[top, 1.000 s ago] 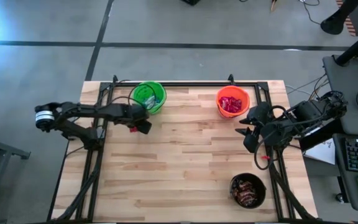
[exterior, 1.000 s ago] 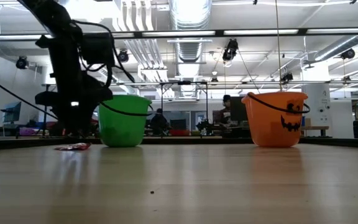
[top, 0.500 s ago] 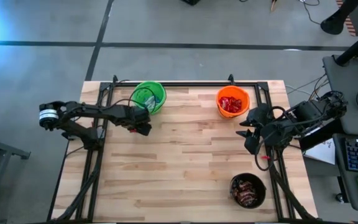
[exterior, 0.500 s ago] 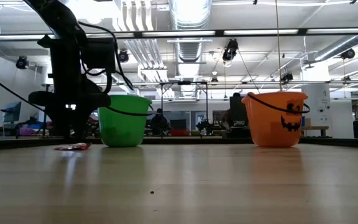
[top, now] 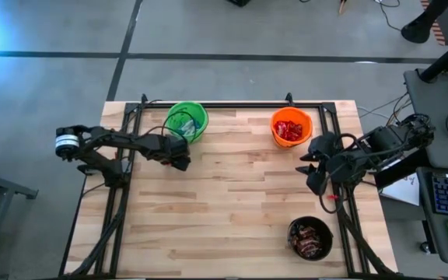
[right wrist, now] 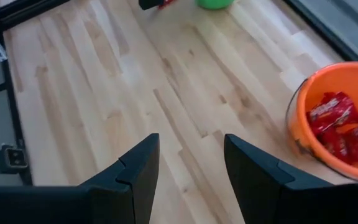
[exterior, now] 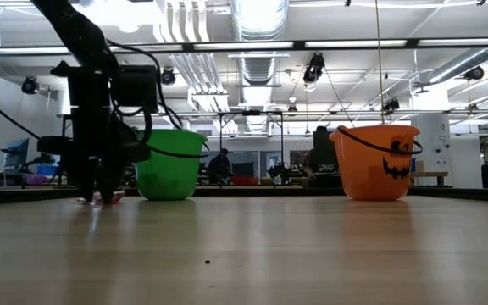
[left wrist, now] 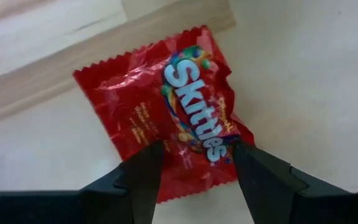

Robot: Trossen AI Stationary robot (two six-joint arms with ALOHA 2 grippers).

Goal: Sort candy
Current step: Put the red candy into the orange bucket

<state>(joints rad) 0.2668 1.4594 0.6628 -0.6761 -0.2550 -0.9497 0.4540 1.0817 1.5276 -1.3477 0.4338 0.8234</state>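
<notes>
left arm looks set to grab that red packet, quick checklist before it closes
1. Left gripper fingers open: ok.
2. Red Skittles packet between the fingers: ok, they straddle its edge.
3. Packet flat on the table, nothing on top: ok.
4. Fingers low enough to pinch it: ok.
5. Orange bucket holding red packets is upright: ok.
6. Right gripper parked by the orange bucket, far from the packet: ok.

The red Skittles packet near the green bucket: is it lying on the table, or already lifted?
Lying on the table. The red Skittles packet rests flat on the wood, and the left gripper stands open over it, one finger on each side, not closed.
</notes>
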